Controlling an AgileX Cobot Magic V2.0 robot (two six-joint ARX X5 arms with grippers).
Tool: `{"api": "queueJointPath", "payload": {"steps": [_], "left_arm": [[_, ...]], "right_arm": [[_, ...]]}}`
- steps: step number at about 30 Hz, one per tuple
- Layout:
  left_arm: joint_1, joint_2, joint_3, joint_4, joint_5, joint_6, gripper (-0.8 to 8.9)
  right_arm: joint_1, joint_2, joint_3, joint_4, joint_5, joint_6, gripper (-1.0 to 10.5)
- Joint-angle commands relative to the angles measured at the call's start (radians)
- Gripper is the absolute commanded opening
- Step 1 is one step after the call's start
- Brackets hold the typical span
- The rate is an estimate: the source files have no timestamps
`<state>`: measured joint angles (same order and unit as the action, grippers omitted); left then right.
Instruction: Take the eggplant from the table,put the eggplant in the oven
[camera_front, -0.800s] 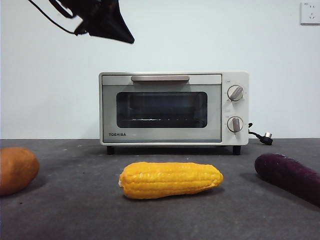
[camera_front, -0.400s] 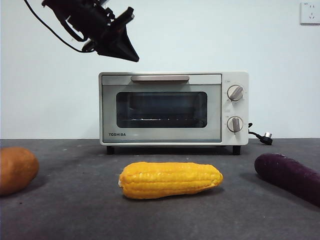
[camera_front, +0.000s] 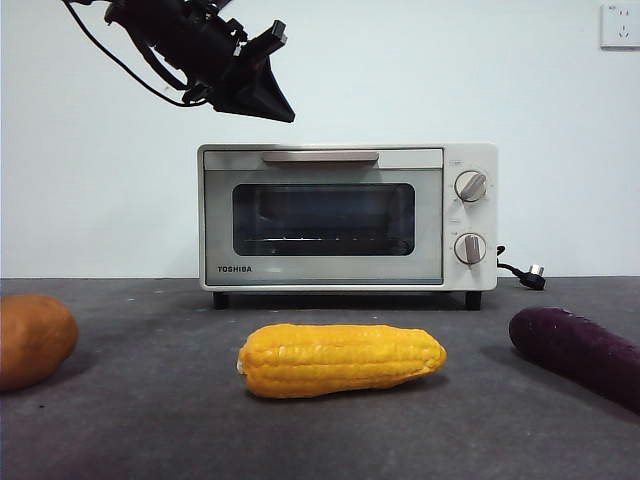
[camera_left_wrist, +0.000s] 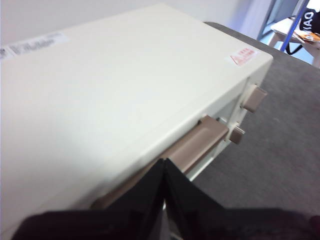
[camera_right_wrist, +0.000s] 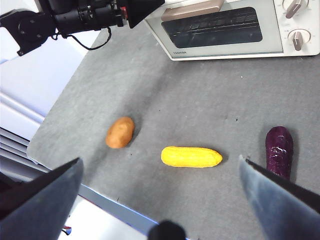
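The left tool (camera_front: 270, 95) hangs in the air above the oven's (camera_front: 347, 216) top left corner, its two black jaws pressed together into a closed point — nothing between them — aimed down toward the bar handle (camera_left_wrist: 192, 147). The oven door is shut. The eggplant (camera_front: 580, 352) lies on the table (camera_front: 150, 420) at the near right, well apart from the oven, with the corn (camera_front: 341, 359) in the middle and the orange-brown lump (camera_front: 32, 340) at the near left. The right tool (camera_right_wrist: 160, 172) waits high over the table — jaws spread wide, empty.
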<state>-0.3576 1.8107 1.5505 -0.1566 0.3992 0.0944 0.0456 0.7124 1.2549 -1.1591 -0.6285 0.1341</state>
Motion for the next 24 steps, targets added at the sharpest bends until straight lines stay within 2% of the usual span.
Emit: {"api": "queueJointPath", "payload": {"steps": [1, 24], "left_arm": [[-0.009, 0.029, 0.004, 0.013, -0.014, 0.022, -0.06], [-0.034, 0.108, 0.004, -0.002, -0.034, 0.048, -0.06]], "right_arm": [[0.001, -0.002, 0.005, 0.002, 0.000, -0.007, 5.4], [0.001, -0.001, 0.005, -0.027, 0.000, -0.009, 5.4]]}}
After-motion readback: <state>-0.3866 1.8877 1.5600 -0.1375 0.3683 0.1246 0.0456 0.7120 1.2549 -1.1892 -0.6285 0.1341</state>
